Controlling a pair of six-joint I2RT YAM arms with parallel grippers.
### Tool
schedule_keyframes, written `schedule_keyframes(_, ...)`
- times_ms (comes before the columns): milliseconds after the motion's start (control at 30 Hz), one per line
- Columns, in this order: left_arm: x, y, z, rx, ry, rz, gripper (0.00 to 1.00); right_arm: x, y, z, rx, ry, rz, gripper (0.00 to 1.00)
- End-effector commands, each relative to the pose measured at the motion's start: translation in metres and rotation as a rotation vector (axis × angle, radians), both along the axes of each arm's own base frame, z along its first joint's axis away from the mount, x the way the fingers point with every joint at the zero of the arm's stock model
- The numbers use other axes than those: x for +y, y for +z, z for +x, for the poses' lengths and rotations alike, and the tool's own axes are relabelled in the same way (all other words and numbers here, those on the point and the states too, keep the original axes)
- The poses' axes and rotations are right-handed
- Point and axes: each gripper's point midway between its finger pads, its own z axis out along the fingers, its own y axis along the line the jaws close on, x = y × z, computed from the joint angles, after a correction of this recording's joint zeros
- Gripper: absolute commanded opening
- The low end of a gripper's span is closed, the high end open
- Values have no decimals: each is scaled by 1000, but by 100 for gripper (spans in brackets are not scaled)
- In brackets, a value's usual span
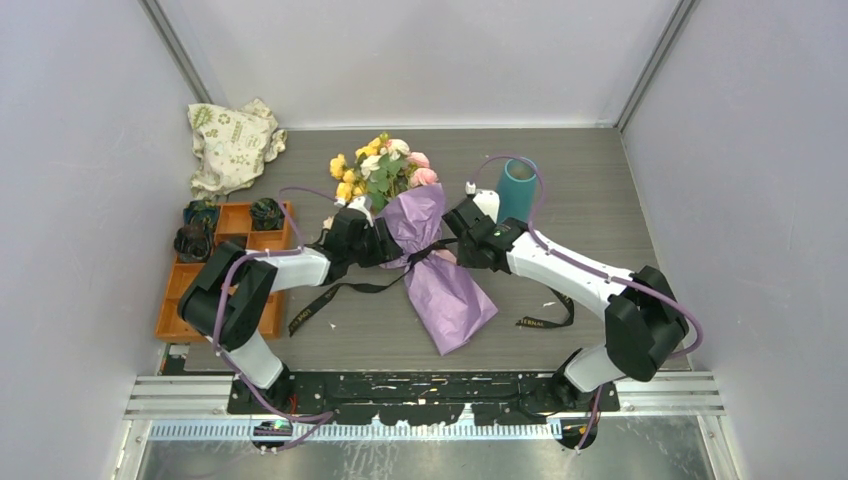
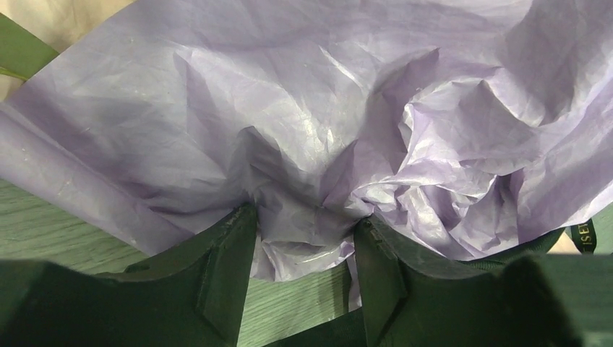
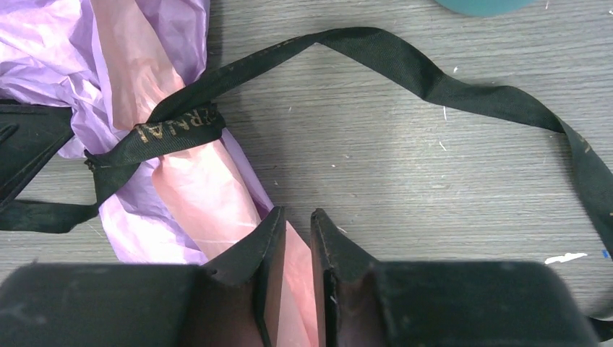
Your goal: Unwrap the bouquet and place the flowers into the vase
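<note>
The left gripper (image 2: 305, 215) is clamped on a gathered fold of the purple wrapping paper (image 2: 289, 108), probably to pin the bouquet (image 1: 450, 295) to the table (image 1: 620, 200) while the other arm works. The right gripper (image 3: 298, 217) has its jaws a narrow slit apart above the pink inner sheet (image 3: 202, 188); whether any paper is caught between them cannot be told. Just beyond it the black ribbon (image 3: 405, 61) bands the wrap's waist, its tails trailing loose over the table, so the unwrapping looks barely begun. The flowers (image 1: 378, 165) poke from the far end, too bunched to count. The vase (image 1: 517, 188) stands upright beside the right wrist, handy for loading. Counted: two grippers, one bouquet, two paper layers, one ribbon, one vase, one orange tray (image 1: 172, 300) with three dark rosettes (image 1: 266, 212), one cloth bag (image 1: 232, 145)
</note>
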Motion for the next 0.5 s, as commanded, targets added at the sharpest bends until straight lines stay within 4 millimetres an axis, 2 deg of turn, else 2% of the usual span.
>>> schedule_keyframes(0,57,-62,-50,229,46,246,53,7,31,8,-75,5,63,29)
schedule_keyframes(67,55,-50,-51,214,35,229,53,16,39,10,-87,29,101,35)
schedule_keyframes(200,48,-21,-50,155,-6,189,55,30,51,15,-104,60,156,37)
schedule_keyframes(367,25,27,-49,-5,-118,56,59,50,47,17,-73,108,212,37)
schedule_keyframes(467,16,43,-52,-76,-177,6,61,67,38,8,-14,147,286,38)
